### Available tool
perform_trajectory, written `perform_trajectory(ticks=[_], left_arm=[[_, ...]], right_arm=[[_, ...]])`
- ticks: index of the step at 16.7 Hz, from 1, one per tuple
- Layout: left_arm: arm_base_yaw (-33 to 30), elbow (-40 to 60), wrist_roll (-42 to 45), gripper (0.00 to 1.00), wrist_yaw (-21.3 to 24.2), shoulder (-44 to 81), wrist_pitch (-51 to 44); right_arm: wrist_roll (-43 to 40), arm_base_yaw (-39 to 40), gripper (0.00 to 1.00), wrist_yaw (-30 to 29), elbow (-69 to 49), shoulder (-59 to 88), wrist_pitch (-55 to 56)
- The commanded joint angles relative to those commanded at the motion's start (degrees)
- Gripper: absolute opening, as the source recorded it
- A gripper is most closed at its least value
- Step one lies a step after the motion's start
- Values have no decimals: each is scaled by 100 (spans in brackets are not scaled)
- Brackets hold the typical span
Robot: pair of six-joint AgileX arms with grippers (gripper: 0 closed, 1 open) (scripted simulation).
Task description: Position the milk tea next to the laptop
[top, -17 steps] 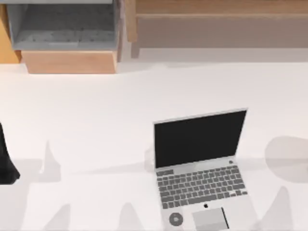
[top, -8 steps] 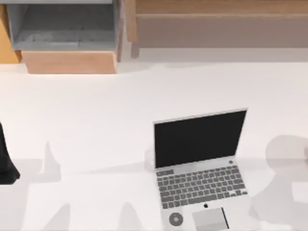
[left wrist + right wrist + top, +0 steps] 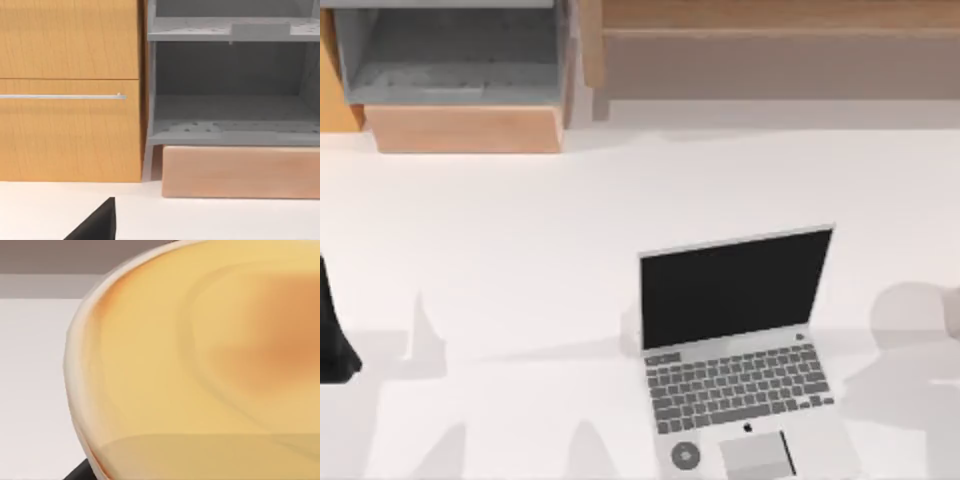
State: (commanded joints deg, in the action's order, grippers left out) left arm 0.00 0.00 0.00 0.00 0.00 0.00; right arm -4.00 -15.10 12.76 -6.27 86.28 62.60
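Right wrist view is taken up at very close range by the milk tea (image 3: 200, 370), its creamy yellow-orange top and pale rim seen against the white bench (image 3: 30, 380); whether the right tool is spread or pinching the cup cannot be told, though the closeness suggests the cup is at or in that tool. In the top view the laptop (image 3: 735, 345) is seen open toward the bench's right half, screen upright, with a round shadow cast on the bench near the right edge. The left arm (image 3: 330, 330) is parked at the left edge, and the state of its tool cannot be told; a wooden cabinet (image 3: 70, 90) and a grey shelf unit (image 3: 230, 85) are faced by its wrist camera.

The chief risk is judged to be a collision: if the cup is brought in low, the raised screen or the keyboard edge could be struck and the laptop shifted. A tilted release could also tip the cup toward the keys.
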Motion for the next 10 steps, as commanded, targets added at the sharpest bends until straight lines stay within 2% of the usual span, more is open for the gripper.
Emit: perform_trajectory(ticks=[4, 10], left_arm=[[0, 0, 0, 100, 0, 0, 0], [0, 0, 0, 100, 0, 0, 0]], right_arm=[[0, 0, 100, 0, 0, 0, 0], [0, 0, 55, 0, 0, 0, 0]])
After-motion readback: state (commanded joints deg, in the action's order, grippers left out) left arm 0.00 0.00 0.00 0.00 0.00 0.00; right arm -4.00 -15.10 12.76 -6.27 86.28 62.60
